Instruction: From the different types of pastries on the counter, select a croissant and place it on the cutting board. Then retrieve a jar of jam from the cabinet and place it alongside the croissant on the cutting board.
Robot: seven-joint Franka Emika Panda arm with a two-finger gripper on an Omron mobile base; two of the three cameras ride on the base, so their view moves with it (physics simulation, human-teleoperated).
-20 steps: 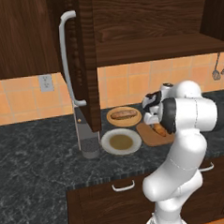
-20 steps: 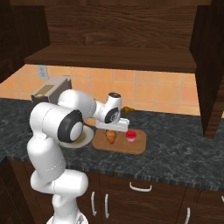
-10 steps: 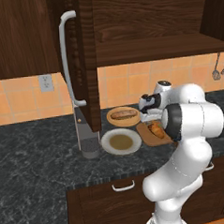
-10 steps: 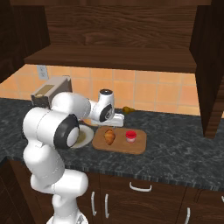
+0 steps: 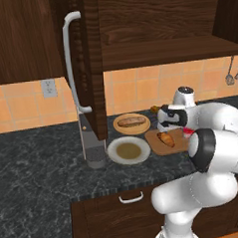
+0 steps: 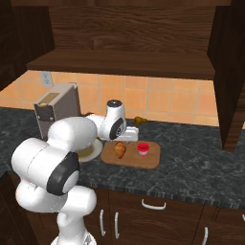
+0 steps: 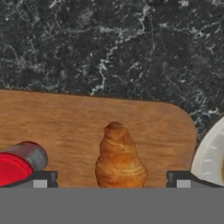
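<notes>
In the left base view, a dark, grey-veined stone worktop (image 5: pixel 39 161) is seen carrying a flat light-brown wooden cutting board (image 5: pixel 157 141) with rounded corners. The golden-brown croissant (image 5: pixel 166 138) lies on the board, and a sliver of the red-lidded jar of jam (image 5: pixel 188 132) shows just right of it, behind the arm. The hand (image 5: pixel 167 119) hovers over the board's far edge. A round pale plate (image 5: pixel 128 150) lies to the board's left, and a tan plate (image 5: pixel 131 123) with an oblong roll sits farther back. The dark wood cabinet (image 5: pixel 90 63) door stands open, its curved white handle (image 5: pixel 70 64) facing forward.

In the right base view, the croissant (image 6: pixel 119 150) and jar (image 6: pixel 143 149) sit side by side on the board (image 6: pixel 139 160), slightly apart (the jar to the right).

In the hand view, the ridged, tapering croissant (image 7: pixel 119 158) is seen between the widely parted fingertips (image 7: pixel 43 178), nothing being held; the jar (image 7: pixel 19 164) lies at lower left.
</notes>
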